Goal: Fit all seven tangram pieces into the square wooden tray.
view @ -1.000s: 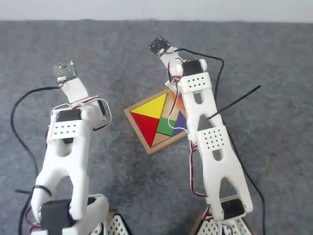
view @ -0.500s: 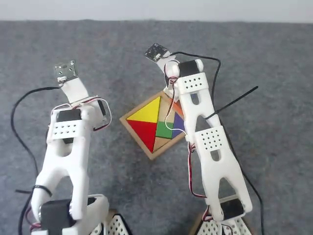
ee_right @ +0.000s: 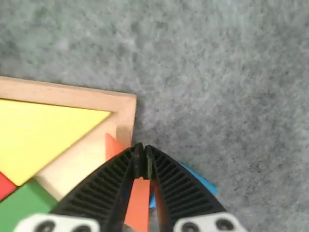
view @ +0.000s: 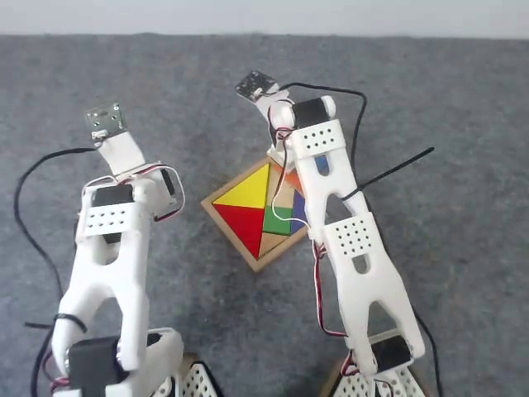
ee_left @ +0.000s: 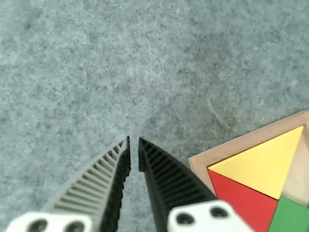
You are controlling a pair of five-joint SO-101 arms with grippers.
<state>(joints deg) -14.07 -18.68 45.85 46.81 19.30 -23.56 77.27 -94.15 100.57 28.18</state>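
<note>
The square wooden tray (view: 225,232) lies turned like a diamond between the arms. In it are a yellow triangle (view: 244,188), a red triangle (view: 240,219), a green square (view: 277,220) and a blue-purple piece (view: 299,207). My right arm (view: 318,141) hangs over the tray's far corner. My right gripper (ee_right: 144,148) is shut, tips at the rim (ee_right: 72,94), above an orange piece (ee_right: 114,145). A blue piece (ee_right: 199,181) pokes out beside the fingers over the carpet. My left gripper (ee_left: 133,141) is shut over bare carpet, just off the tray's left edge (ee_left: 227,150).
Grey carpet covers the table all round. Black cables trail from both arms; one (view: 397,169) runs right of the tray. The left arm (view: 111,219) stands left of the tray. Bare wood (ee_right: 72,166) shows inside the tray near the orange piece.
The right arm has shifted slightly left and toward its base. The tray has slid left and turned with it. The left arm has barely shifted.
</note>
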